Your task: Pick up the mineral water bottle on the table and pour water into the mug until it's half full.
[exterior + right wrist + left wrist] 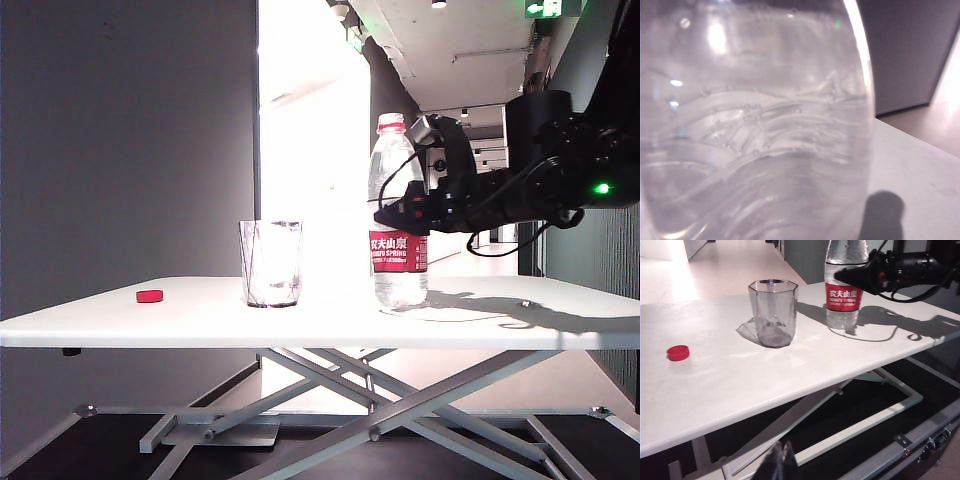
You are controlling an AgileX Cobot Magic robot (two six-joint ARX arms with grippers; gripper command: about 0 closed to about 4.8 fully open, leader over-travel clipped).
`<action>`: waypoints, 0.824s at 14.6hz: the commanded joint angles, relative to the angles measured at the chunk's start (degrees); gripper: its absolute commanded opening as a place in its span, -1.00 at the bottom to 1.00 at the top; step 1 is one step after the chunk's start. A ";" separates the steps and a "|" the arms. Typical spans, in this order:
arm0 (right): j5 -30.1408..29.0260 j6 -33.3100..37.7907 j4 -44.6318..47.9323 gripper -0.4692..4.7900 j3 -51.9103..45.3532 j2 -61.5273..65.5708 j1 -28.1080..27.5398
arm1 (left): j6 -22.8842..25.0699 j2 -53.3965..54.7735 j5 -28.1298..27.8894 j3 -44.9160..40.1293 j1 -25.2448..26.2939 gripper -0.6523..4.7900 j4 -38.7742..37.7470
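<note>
With the right gripper [392, 216] part-closed around the upright mineral water bottle [398, 225], grip unconfirmed, secure it before lifting toward the mug [271, 263]; the left gripper [781, 462], jaws together, idles near

Right end effector [385, 217] level, left end effector [781, 460] level.

A small red cap [150, 296] lies flat on the white surface, well apart from the other objects there, near the edge. A green exit sign [552, 8] glows at the ceiling of the bright corridor behind. Below, a dark case with metal latches [920, 445] sits on the floor
</note>
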 commanded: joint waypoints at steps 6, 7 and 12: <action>16.85 -14.51 -10.19 -0.14 0.39 -9.05 7.02 | 0.17 0.02 0.24 0.13 -0.07 -0.78 -0.81; 19.61 -16.92 -11.34 -0.14 0.42 -9.25 8.24 | 0.15 0.04 0.28 0.13 -0.07 -0.78 -0.87; 37.35 -32.54 -15.58 -0.14 0.57 -9.35 15.67 | -0.24 0.04 0.63 0.13 -0.07 -0.78 -0.87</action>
